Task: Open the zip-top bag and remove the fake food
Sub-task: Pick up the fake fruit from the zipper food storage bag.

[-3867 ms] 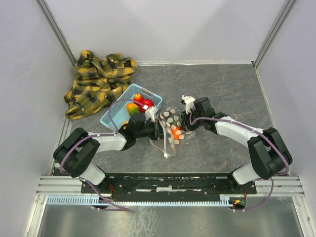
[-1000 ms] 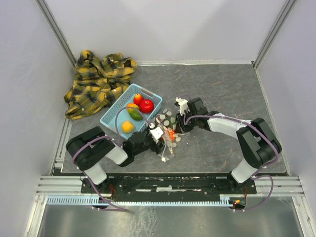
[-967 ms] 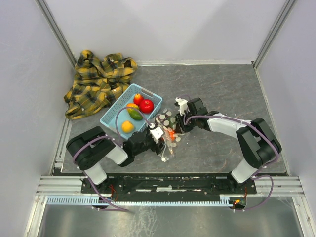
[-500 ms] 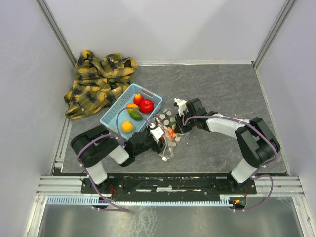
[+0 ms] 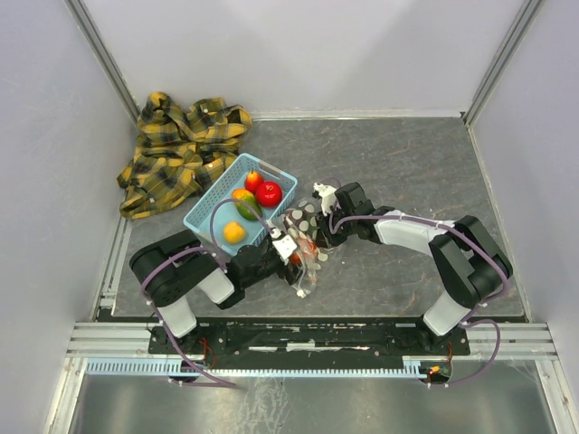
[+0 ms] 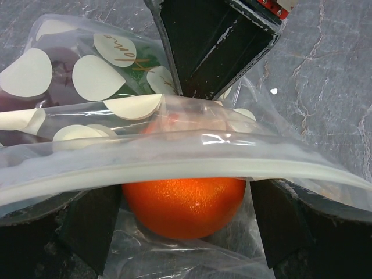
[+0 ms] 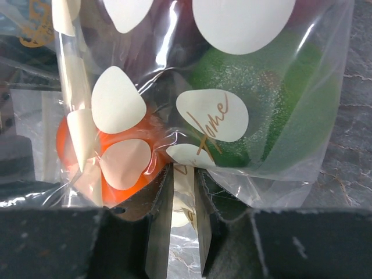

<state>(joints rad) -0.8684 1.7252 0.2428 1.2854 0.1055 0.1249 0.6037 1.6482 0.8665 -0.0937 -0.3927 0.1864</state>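
Lying crumpled at the centre of the desk, the bag sits between two arms that meet over it. Its mouth is open: in the left wrist view the zip strip bows across the frame with a gap beneath it. An orange sits in that mouth. A green fruit and a dark fruit lie deeper in, under the dotted plastic. Several fruits lie in a blue basket just beside the bag at its 10 o'clock. As I judge it, the opening is done and the emptying is partly done, with at least three pieces left inside.

The left gripper comes in low from 7 o'clock, its elbow folded close to its base. Its jaws stand on either side of the orange and both seem to touch it, so they look to be pinching it. Whether bag film lies between them and the orange I cannot tell. The right gripper reaches in from 3 o'clock, its arm stretched low over the desk. Its jaws are pressed together on a fold of the bag, on the side away from the mouth. A yellow plaid cloth lies bunched at 10 o'clock, beyond the basket.
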